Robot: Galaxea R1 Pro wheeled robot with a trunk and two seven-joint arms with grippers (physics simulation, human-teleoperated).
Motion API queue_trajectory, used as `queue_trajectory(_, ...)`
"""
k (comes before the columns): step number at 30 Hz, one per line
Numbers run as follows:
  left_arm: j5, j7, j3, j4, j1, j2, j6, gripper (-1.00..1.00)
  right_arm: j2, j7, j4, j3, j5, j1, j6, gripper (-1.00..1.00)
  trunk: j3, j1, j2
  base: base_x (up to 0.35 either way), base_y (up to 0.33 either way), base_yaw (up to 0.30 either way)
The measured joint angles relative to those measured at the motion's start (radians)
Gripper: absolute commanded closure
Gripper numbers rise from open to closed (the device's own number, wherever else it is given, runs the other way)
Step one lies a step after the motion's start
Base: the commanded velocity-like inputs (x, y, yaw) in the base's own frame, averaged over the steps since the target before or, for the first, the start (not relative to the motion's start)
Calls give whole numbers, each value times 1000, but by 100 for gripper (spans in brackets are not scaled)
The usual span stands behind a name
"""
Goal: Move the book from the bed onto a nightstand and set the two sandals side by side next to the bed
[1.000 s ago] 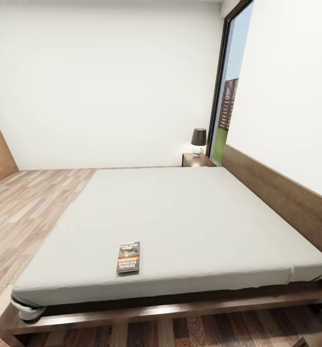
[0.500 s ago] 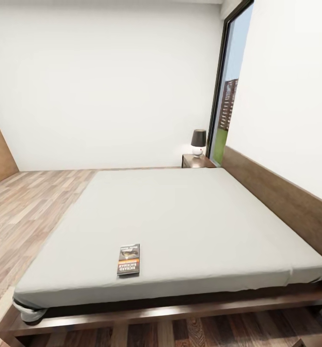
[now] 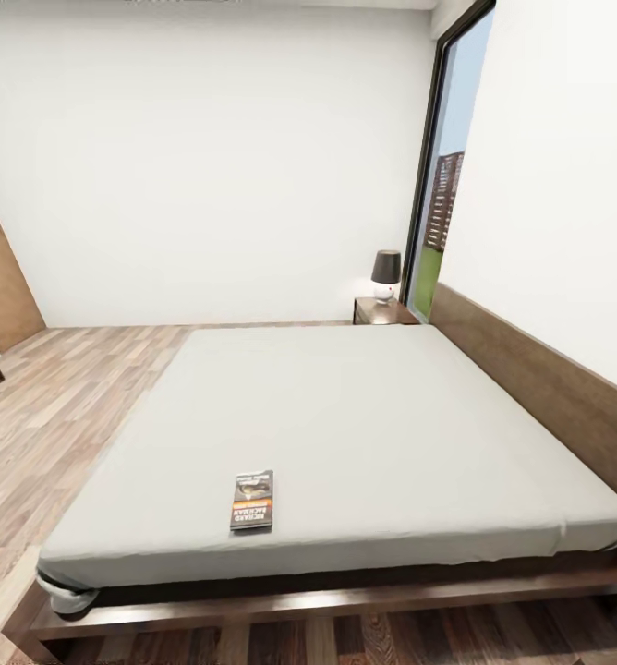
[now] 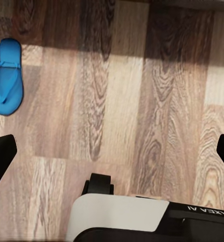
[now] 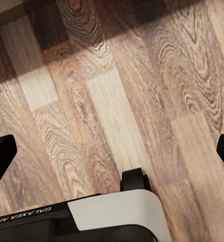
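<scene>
The book (image 3: 252,500), a thin dark paperback with an orange band, lies flat on the pale mattress of the bed (image 3: 364,425), close to the near edge. A dark nightstand (image 3: 382,312) stands at the bed's far corner beside the headboard (image 3: 539,388). One bright blue sandal (image 4: 7,75) lies flat on the wood floor in the left wrist view. My left gripper (image 4: 112,151) hangs open above the floor, well apart from the sandal. Over bare planks, my right gripper (image 5: 112,151) is open too, holding nothing.
A small lamp (image 3: 385,274) with a dark shade sits on the nightstand. A tall dark-framed window (image 3: 445,185) is behind it. A brown door (image 3: 4,277) is at the far left. My white base (image 4: 122,217) shows below both grippers.
The head camera has shifted a little, so the whole picture sits slightly differently. The book has not moved on the bed.
</scene>
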Motion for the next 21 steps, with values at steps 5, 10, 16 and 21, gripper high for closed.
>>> queue_trajectory(5,0,0,0,0,0,0,0,-100,0,0,0,0,0,0,0,-100,16,-19,35,0,0,46)
queue_trajectory(10,0,0,0,0,0,0,0,-100,0,0,0,0,0,0,0,-100,31,-38,70,0,0,9)
queue_trajectory(16,0,0,0,0,0,0,0,-100,0,0,0,0,0,0,0,-100,50,-61,112,0,0,1)
queue_trajectory(21,0,0,0,0,0,0,0,-100,0,0,0,0,0,0,0,-100,66,-81,147,0,0,0)
